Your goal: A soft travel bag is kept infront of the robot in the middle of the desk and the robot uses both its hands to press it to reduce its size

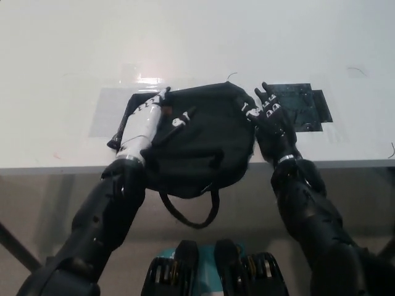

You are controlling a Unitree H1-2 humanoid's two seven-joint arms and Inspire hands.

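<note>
A soft black travel bag [203, 139] lies at the near edge of the white desk [197, 43], its front part hanging over the edge. Its black strap loop [188, 209] dangles below the desk edge. My white left hand [143, 126] lies flat against the bag's left side, fingers pointing away from me. My black right hand [266, 117] stands at the bag's right side, fingers spread and extended, touching the bag's edge. Neither hand grips anything.
A patch of black tape [302, 105] is stuck on the desk just right of the bag. A pale tape patch [108, 108] lies left of it. The desk's front edge [55, 168] runs across below the bag.
</note>
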